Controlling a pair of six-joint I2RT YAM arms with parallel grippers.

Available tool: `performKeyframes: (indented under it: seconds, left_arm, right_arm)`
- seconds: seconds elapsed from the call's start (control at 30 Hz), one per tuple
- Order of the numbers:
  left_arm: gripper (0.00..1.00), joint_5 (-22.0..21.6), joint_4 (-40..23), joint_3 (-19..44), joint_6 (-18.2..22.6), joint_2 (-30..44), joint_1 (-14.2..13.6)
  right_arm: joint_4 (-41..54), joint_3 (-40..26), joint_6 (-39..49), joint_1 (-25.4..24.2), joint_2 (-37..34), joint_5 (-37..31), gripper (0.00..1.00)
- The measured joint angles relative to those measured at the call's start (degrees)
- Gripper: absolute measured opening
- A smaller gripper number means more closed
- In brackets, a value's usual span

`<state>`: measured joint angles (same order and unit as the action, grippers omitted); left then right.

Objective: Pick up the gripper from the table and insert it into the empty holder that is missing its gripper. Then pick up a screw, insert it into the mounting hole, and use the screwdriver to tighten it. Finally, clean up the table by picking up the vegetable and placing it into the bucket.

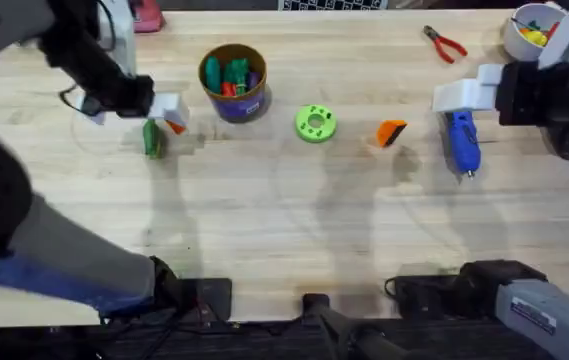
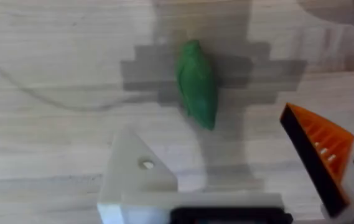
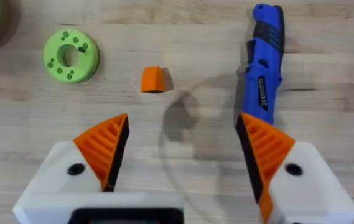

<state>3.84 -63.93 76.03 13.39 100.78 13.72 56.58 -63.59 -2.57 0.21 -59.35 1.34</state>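
Two orange pads on the right gripper [image 3: 180, 162] stand wide apart, holding nothing. Just past them on the wooden tabletop [image 1: 294, 220] lies the small loose orange plastic wedge [image 3: 152, 79], nearer this arm. The left gripper [image 2: 226, 186] has one orange pad and one bare white plastic holder block [image 2: 136, 174], open above the dark green toy vegetable [image 2: 197, 84].

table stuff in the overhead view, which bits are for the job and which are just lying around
For the job:
loose orange gripper
empty holder on the left gripper
blue screwdriver
green vegetable
bucket
bright green disc

Just lying about:
red-handled pliers
white bowl
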Motion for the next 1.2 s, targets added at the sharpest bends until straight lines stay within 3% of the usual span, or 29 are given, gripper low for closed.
performKeyframes:
  seconds: [0.27,0.43,0.5,0.63,0.67,0.7,1.2]
  left_arm:
    - [0.959,-1.5,4.5,0.0,0.8,8.2,0.9]
    - [0.866,-2.6,4.9,0.0,1.5,9.0,1.1]
    - [0.740,-2.5,4.9,0.0,1.7,9.0,1.0]
    - [0.147,-2.5,4.8,0.1,1.9,9.0,1.0]
    - [0.046,-2.4,4.8,0.2,2.2,9.0,1.0]
    - [0.013,-2.3,4.8,0.2,2.2,9.0,1.0]
    - [0.008,-1.9,3.8,0.7,2.0,8.1,1.0]
  right_arm:
    - [0.0,0.0,0.0,0.0,0.0,0.0,0.994]
    - [0.0,0.0,0.0,0.0,0.0,0.0,0.993]
    - [0.0,0.0,0.0,0.0,0.0,0.0,0.992]
    - [0.0,0.0,0.0,0.0,0.0,0.0,0.993]
    - [0.0,0.0,0.0,0.0,0.0,0.0,0.993]
    - [0.0,0.0,0.0,0.0,0.0,0.0,0.994]
    - [0.0,0.0,0.0,0.0,0.0,0.0,0.994]
